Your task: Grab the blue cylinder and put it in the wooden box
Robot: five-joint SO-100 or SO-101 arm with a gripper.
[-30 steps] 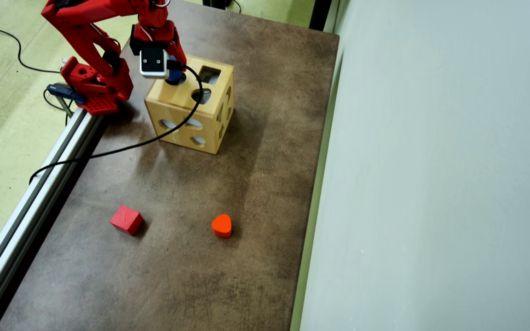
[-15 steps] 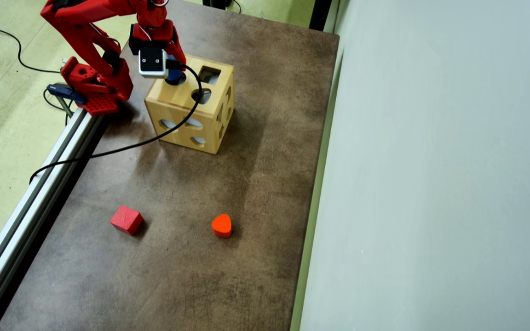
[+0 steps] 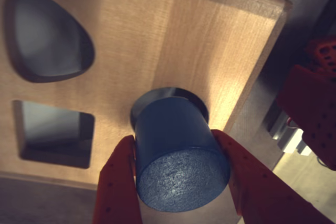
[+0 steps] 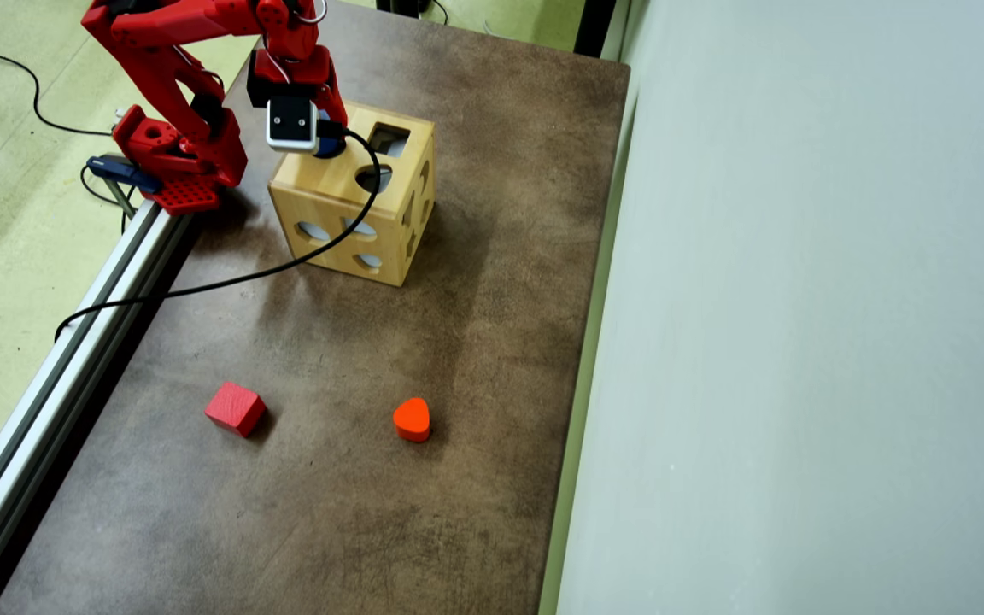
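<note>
The blue cylinder [image 3: 181, 156] is clamped by the gripper [image 3: 178, 182] over the wooden box's [image 3: 157, 40] round hole, 6 o'clock in the wrist view.

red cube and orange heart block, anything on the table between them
Nothing: in the overhead view the brown tabletop is bare between the red cube and the orange heart-shaped block.

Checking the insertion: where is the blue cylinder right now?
In the wrist view, the blue cylinder sits between the gripper jaws, lower end at the wooden box's round hole.
</note>
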